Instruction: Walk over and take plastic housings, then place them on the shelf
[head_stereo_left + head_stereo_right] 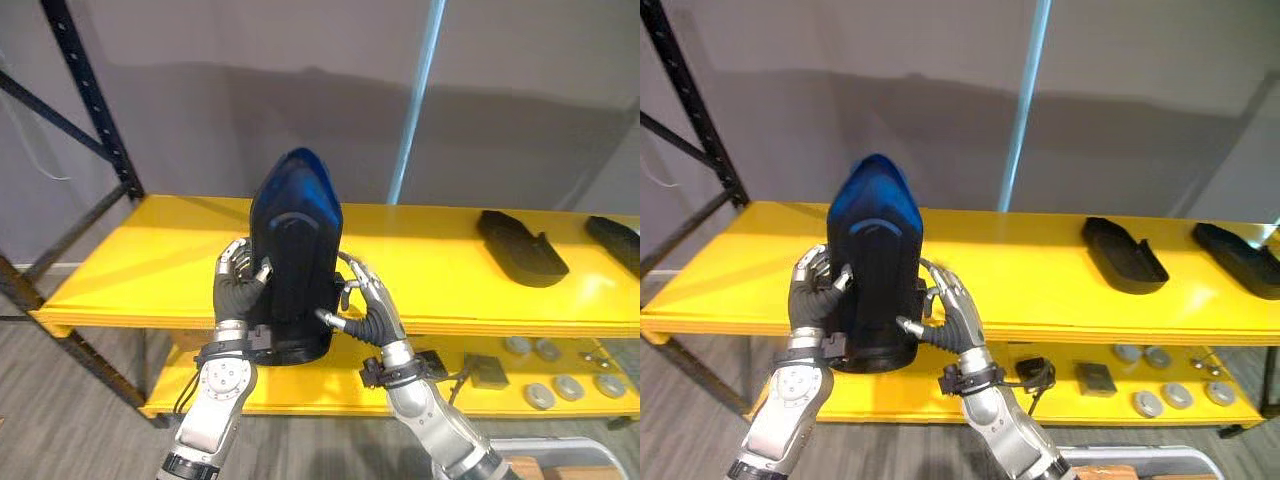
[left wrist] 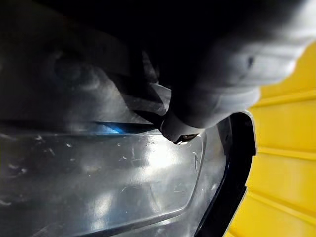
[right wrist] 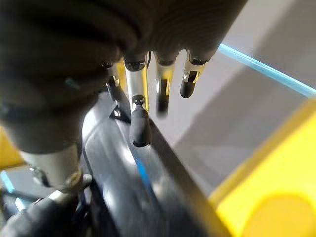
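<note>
The left hand (image 1: 238,278) clasps the upright housing (image 1: 295,250) from 9 o'clock, the right hand spread open at 3 o'clock, over the front edge of the shelf (image 1: 140,260); released here, it could topple off.

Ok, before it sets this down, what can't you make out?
Base of held housing against shelf: hidden by the housing, both eye views.
Palm contact of left hand: left wrist view too close.
End of far-right housing: cut by left eye view's edge.
Lower round parts: too small.
</note>
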You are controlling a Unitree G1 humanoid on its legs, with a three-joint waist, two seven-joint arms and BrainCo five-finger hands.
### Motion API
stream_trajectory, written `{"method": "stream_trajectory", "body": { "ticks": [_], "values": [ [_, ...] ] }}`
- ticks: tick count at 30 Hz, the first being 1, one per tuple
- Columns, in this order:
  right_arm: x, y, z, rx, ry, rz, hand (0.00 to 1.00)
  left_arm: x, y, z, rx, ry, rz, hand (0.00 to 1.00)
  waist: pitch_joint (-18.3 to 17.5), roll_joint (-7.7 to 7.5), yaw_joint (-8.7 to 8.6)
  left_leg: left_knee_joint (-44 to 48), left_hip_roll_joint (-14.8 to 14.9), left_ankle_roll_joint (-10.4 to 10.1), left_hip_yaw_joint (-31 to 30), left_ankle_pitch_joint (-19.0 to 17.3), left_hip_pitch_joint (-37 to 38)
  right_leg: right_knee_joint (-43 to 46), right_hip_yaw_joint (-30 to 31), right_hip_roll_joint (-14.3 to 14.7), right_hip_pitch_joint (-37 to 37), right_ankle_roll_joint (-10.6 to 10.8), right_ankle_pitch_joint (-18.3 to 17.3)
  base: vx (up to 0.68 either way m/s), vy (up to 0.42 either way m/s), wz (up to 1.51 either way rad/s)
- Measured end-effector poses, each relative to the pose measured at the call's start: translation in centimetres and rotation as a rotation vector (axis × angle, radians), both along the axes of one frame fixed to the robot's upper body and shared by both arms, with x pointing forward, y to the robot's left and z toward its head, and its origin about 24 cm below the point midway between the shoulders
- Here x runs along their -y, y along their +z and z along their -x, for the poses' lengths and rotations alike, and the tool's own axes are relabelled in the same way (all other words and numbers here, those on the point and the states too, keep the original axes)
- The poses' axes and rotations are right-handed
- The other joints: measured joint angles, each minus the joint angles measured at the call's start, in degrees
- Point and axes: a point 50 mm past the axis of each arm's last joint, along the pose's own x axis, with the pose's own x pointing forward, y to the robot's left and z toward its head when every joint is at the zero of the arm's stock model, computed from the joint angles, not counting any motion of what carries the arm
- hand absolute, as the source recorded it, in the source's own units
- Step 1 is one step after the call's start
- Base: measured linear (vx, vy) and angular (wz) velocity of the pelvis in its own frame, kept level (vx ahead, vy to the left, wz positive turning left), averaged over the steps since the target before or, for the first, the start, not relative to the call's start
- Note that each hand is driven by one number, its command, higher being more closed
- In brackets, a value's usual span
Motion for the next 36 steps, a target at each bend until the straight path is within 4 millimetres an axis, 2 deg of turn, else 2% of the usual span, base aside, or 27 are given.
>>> {"method": "stream_trajectory", "body": {
  "ticks": [1, 3, 6, 9, 11, 13, 15, 17, 20, 23, 27, 29, 32, 36],
  "values": [
    [-0.2, -0.1, 0.1, -0.027, 0.020, -0.040, 0.00, 0.0, 0.0, 0.0, 0.000, 0.014, -0.007, 1.00, 0.00, 0.00, -0.08, 0.00, -0.03, -0.01, -0.20, 0.01, -0.01, -0.30, -0.32, -0.03, 0.33, 0.00, -0.01, 0.08, -0.006, 0.34],
    [-0.8, 0.2, 0.3, -0.082, 0.082, -0.177, 0.00, 0.1, -0.2, -0.1, -0.008, 0.044, -0.031, 1.00, 0.03, 0.10, -1.35, 0.09, -0.42, -0.40, -1.87, 0.43, -0.77, -1.05, -2.88, -0.39, 1.38, 0.01, -0.14, 0.07, -0.003, 0.52],
    [-0.3, 1.2, 0.1, -0.122, 0.104, -0.379, 0.00, 0.1, -0.7, -0.4, -0.041, 0.089, -0.018, 1.00, 0.02, 0.21, -1.93, -1.15, -1.27, 0.11, 1.50, 3.03, -1.86, -1.23, -4.53, -1.44, 1.20, 0.18, -0.36, 0.02, 0.027, 0.39],
    [2.2, 4.0, 0.9, -0.009, 0.093, -0.549, 0.00, -0.4, -2.1, -0.9, -0.115, 0.129, -0.024, 1.00, -0.31, 0.71, -3.36, -4.20, -1.11, 0.88, 4.32, 4.27, -0.86, -1.11, -4.64, -1.70, 1.06, 0.18, -0.83, -0.04, 0.035, 0.06],
    [3.9, 4.9, 1.7, 0.044, 0.077, -0.631, 0.00, -1.4, -2.5, -1.3, -0.139, 0.169, -0.021, 1.00, -0.48, 0.70, -4.51, -4.32, -1.11, 0.86, 6.34, 4.15, -0.83, -0.63, -3.77, -1.88, 0.28, 0.19, -0.90, -0.06, 0.046, -0.27],
    [5.8, 4.9, 2.8, 0.065, 0.035, -0.697, 0.00, -3.0, -2.4, -1.9, -0.154, 0.234, -0.010, 1.00, -0.66, 0.71, -5.39, -4.45, -0.88, 0.96, 9.00, 3.78, -0.47, -0.57, -1.69, -1.74, -0.67, 0.00, -0.63, -0.05, 0.037, -0.56],
    [8.9, 3.7, 3.9, 0.050, -0.072, -0.737, 0.00, -5.3, -1.6, -2.8, -0.152, 0.306, 0.013, 1.00, -1.03, 0.78, -7.03, -4.46, -0.57, 1.06, 12.12, 3.54, -0.10, -0.95, 0.97, -1.37, -1.56, -0.04, 0.27, -0.03, 0.025, -0.58],
    [10.9, 1.8, 4.9, -0.014, -0.161, -0.731, 0.00, -6.5, -0.4, -3.5, -0.125, 0.335, 0.036, 1.00, -1.66, 0.84, -8.52, -4.47, -0.34, 1.08, 14.25, 3.57, -0.16, -1.56, 2.37, -1.10, -2.44, 0.16, 1.25, -0.01, 0.028, -0.45],
    [12.4, -0.7, 6.7, -0.129, -0.231, -0.700, 0.00, -7.6, 1.6, -4.4, -0.084, 0.343, 0.066, 1.00, -2.43, 1.30, -10.23, -4.47, 0.16, 1.09, 16.79, 3.61, -1.07, -2.35, 4.71, -0.44, -4.17, 0.10, 2.37, 0.00, 0.020, -0.46],
    [12.7, -3.5, 8.4, -0.274, -0.259, -0.652, 0.00, -8.7, 3.2, -5.5, -0.066, 0.345, 0.084, 1.00, -2.61, 1.78, -12.36, -4.48, 0.85, 0.96, 18.81, 3.74, -2.04, -2.85, 6.72, 0.41, -6.34, -0.08, 3.54, -0.01, 0.003, -0.34],
    [12.5, -7.3, 9.7, -0.460, -0.328, -0.511, 0.00, -10.2, 4.1, -7.0, -0.097, 0.338, 0.136, 1.00, -2.19, 2.43, -13.69, -4.48, 1.33, 0.81, 19.37, 4.10, -3.85, -3.60, 7.25, 0.97, -8.03, -0.36, 4.47, -0.04, -0.001, -0.12],
    [11.3, -9.1, 10.7, -0.563, -0.314, -0.421, 0.00, -11.4, 4.9, -8.2, -0.133, 0.338, 0.151, 1.00, -1.55, 2.96, -13.70, -4.46, 1.59, 0.73, 19.36, 4.25, -5.62, -4.24, 7.43, 1.22, -9.68, -0.54, 5.26, -0.05, 0.006, -0.03],
    [9.8, -9.8, 11.0, -0.606, -0.271, -0.311, 0.00, -12.5, 6.0, -9.3, -0.168, 0.331, 0.146, 1.00, 0.38, 2.89, -13.69, -4.45, 1.48, 0.81, 19.37, 4.68, -6.81, -4.56, 7.61, 1.13, -10.71, -0.48, 5.94, -0.05, 0.025, 0.00],
    [9.0, -9.7, 10.7, -0.590, -0.239, -0.254, 0.00, -14.0, 6.4, -10.2, -0.230, 0.349, 0.138, 1.00, 3.04, 2.72, -13.67, -4.41, 1.23, 0.99, 19.36, 5.08, -8.24, -4.52, 8.02, 0.93, -12.10, -0.28, 6.26, -0.02, 0.037, 0.01]
  ]
}}
